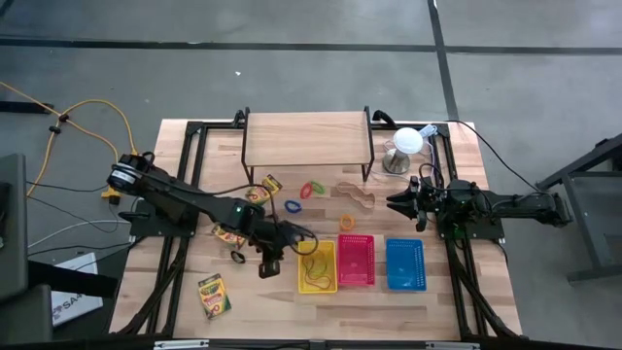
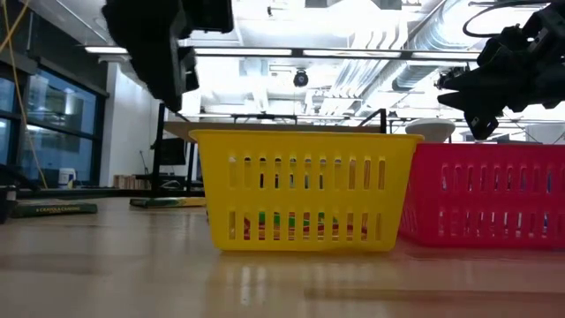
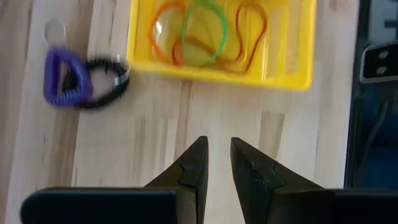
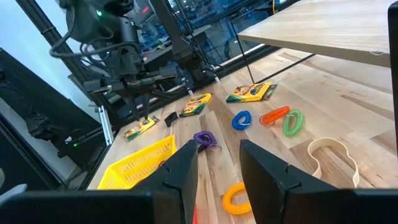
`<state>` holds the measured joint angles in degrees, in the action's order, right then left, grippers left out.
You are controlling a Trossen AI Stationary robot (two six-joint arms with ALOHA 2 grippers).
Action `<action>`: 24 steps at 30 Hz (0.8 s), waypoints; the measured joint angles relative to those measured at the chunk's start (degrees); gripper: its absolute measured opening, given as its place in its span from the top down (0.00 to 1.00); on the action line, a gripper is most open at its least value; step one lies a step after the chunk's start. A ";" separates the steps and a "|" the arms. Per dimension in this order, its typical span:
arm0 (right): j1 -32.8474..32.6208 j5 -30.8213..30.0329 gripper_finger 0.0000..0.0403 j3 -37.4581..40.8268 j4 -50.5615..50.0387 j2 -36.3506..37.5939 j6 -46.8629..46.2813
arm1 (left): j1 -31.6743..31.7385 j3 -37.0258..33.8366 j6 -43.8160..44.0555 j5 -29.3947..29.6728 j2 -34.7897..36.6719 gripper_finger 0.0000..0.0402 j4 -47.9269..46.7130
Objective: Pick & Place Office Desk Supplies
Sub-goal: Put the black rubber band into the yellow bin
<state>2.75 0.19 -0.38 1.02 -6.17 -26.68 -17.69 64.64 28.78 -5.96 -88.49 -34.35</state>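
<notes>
The left gripper (image 1: 269,264) hangs over the desk (image 1: 282,311) just beside the yellow basket (image 1: 317,284), on its left in the high view; its fingers (image 3: 194,163) stand narrowly apart with nothing between them. Inside that basket lie rubber-band loops (image 3: 202,34) in orange, green and red. Near the gripper on the bare wood rest a purple coil ring (image 3: 64,78) and a black coil ring (image 3: 109,81), touching each other. Crayon boxes lie scattered on the left half of the desk, one (image 1: 214,295) near the front edge. A pink basket (image 1: 356,261) and a blue basket (image 1: 405,264) stand in a row to the right of the yellow one. The right gripper (image 1: 397,203) waits above the desk's right side, fingers (image 4: 186,165) moderately apart and empty. Blue, orange and green coil rings (image 4: 267,119) lie in front of the wooden shelf (image 1: 307,138)
</notes>
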 joint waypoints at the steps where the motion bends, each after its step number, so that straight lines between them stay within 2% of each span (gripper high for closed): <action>1: 0.02 0.00 0.73 0.00 0.00 0.00 -0.02 | -0.37 0.00 0.95 0.21 0.00 0.84 -0.41; 7: 0.01 0.00 0.73 0.02 0.00 0.00 0.00 | -3.43 0.00 10.83 3.18 0.00 0.84 -4.92; 15: 0.01 0.00 0.73 0.00 0.00 -0.02 -0.01 | -8.92 -0.02 18.74 7.00 0.42 0.84 -10.64; 24: 0.00 -0.01 0.73 0.00 0.00 -0.01 -0.02 | -16.13 -0.02 32.34 14.89 3.38 0.84 -17.49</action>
<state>2.75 0.17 -0.38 1.02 -6.19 -26.70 -33.82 64.62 61.12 8.94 -85.11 -51.84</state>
